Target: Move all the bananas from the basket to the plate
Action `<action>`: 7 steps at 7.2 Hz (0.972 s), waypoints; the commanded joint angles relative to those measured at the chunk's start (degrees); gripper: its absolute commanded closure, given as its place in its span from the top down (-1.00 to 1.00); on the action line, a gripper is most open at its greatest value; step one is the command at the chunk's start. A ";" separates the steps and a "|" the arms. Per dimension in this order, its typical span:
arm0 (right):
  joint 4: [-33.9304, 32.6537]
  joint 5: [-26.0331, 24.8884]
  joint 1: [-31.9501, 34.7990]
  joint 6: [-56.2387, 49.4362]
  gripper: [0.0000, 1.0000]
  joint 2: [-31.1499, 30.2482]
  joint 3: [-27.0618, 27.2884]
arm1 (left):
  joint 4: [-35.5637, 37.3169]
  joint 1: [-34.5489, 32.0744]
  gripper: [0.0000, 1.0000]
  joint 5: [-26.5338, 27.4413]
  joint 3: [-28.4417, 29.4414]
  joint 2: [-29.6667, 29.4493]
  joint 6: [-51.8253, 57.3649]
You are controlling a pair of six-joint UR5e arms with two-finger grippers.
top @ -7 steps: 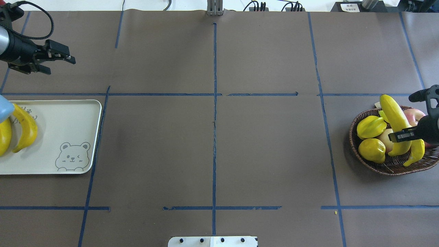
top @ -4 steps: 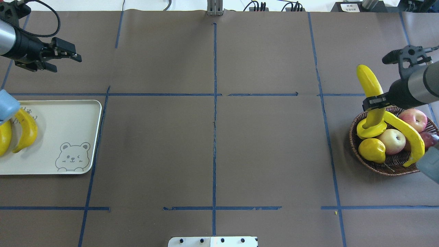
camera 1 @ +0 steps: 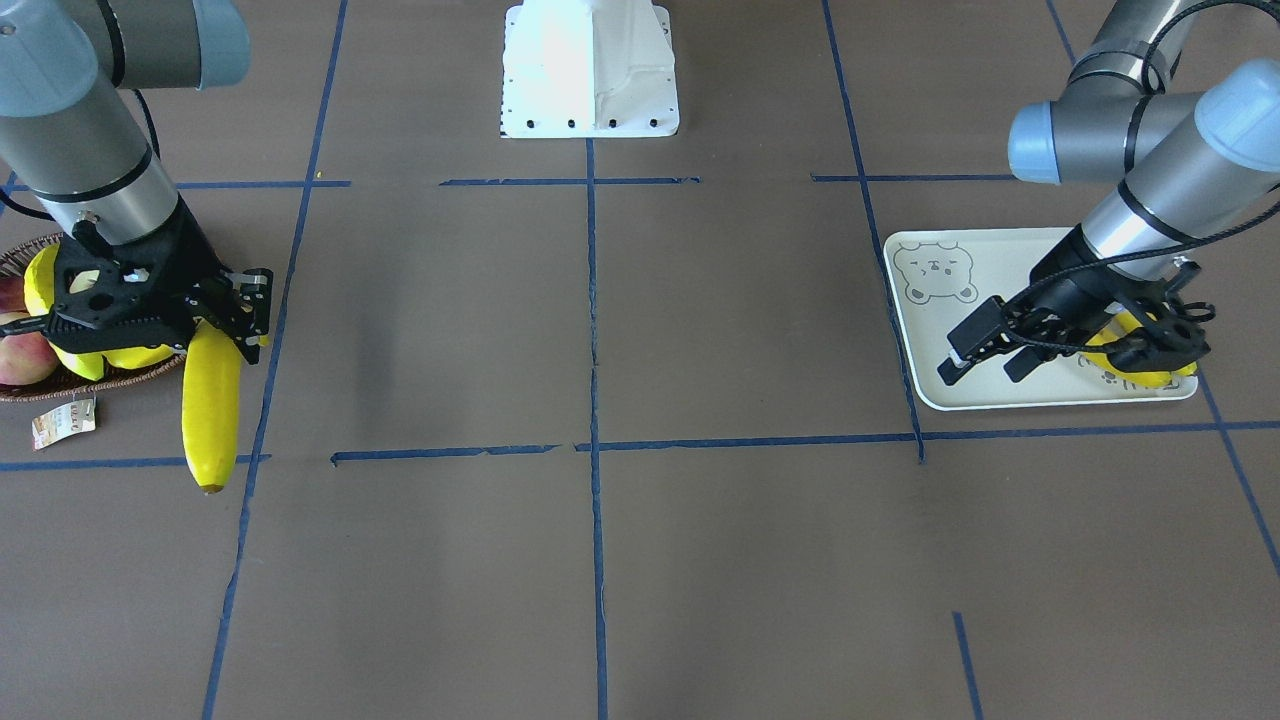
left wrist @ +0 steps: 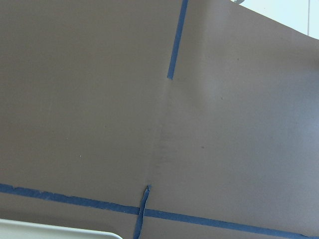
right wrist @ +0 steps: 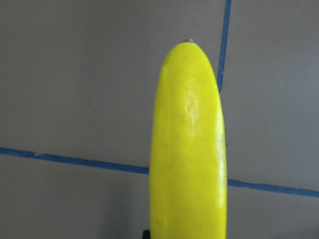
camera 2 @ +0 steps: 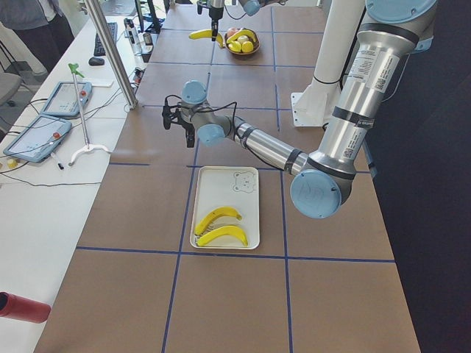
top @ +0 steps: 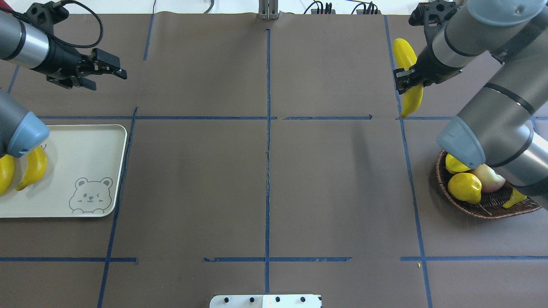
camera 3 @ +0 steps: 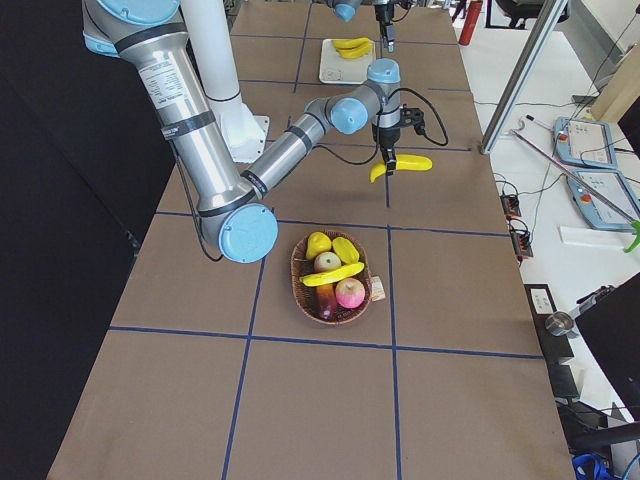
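My right gripper (top: 406, 81) is shut on a long yellow banana (top: 409, 77) and holds it in the air over the far right of the table, clear of the basket (top: 483, 208). It also shows in the front view (camera 1: 211, 400) and fills the right wrist view (right wrist: 189, 149). Another banana (camera 3: 333, 274) lies in the basket. The cream plate (top: 85, 149) at the left holds two bananas (top: 34, 169) (top: 5, 173). My left gripper (top: 109, 81) is open and empty, beyond the plate's far edge.
The basket also holds a lemon (top: 464, 188), a starfruit (top: 454, 162) and apples (top: 488, 177). A small paper tag (camera 1: 62, 420) lies by the basket. Blue tape lines cross the brown table. The robot's white base (camera 1: 590, 70) stands at the near middle edge.
My right gripper has lifted the banana out of the basket and carried it up and away toward the far side and leftward. My left gripper has shifted a little to the right, still open.
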 commanded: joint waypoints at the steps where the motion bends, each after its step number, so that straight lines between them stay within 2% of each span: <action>1: 11.74 2.05 -0.04 2.23 -0.96 4.12 -9.16 | -0.36 1.76 0.99 0.07 0.87 -3.70 0.09; 2: 18.60 3.63 -0.13 6.34 -0.96 4.39 -11.63 | -0.45 2.11 0.99 0.16 1.22 -5.63 -0.26; 4: 30.12 6.18 -1.09 14.76 -0.96 5.79 -14.28 | -0.54 3.25 0.99 0.25 2.98 -11.85 -11.55; 6: 39.27 6.28 -3.28 21.90 -0.96 5.80 -14.38 | -1.06 4.40 0.99 0.34 3.07 -14.08 -17.11; 7: 43.67 6.28 -4.86 26.02 -0.96 5.72 -14.30 | -3.85 5.09 0.99 0.43 3.07 -14.61 -22.45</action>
